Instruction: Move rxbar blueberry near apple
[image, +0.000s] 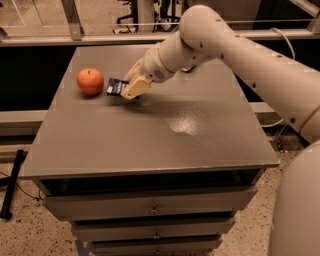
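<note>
One rxbar blueberry (116, 86), dark navy wrapper with white text, sits in the back-left part of the desk (150, 145), just right of the apple (90, 81) with a thin gap between them, not touching. The bar is tilted, and its left end points at the apple. It is low over the desk with a dark shadow right under it; cannot tell if it rests on the surface. Its right end is pinched by the gripper (127, 90), whose beige fingers (136, 87) are closed tight against the wrapper. The near finger covers part of the bar and the far finger is mostly hidden. The gripper is angled down and left. The cream arm (225, 45) runs up and right from it, across the back of the desk and out of frame on the right. The apple is red-orange, upright, stem dimple on top. A pale glare patch (183, 122) shows mid-desk, well apart from both. Drawers (150, 207) with small knobs sit below the front edge. A black pole (12, 184) leans on the speckled floor at left.
</note>
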